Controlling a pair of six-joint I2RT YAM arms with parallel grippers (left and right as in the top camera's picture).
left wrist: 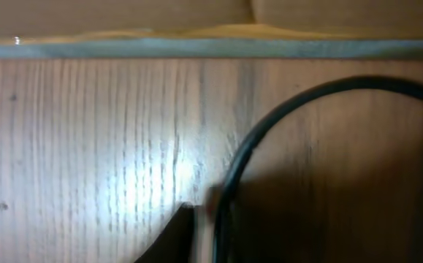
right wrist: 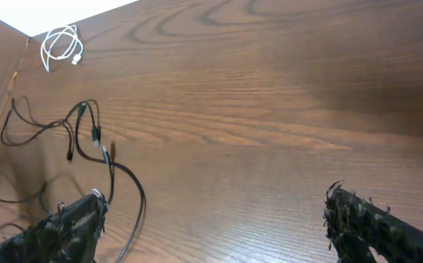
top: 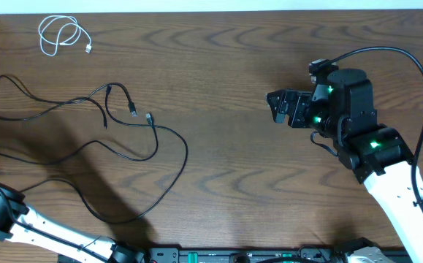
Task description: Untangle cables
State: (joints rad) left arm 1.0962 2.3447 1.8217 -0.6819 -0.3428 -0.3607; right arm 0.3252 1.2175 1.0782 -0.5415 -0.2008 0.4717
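A short white cable lies coiled at the table's far left corner; the right wrist view also shows the white cable. Long thin black cables sprawl in crossing loops over the left half, plug ends near the middle of the tangle, and these black cables show in the right wrist view. My right gripper hovers open on the right, far from them, nothing between its fingers. My left gripper is low over the table; one dark fingertip sits beside a curving black cable. Shadow hides the other finger.
The left arm reaches in from the bottom left, its gripper outside the overhead view. A thick black wire arcs over the right arm. A grey table edge with a tan wall behind it runs just beyond the left gripper.
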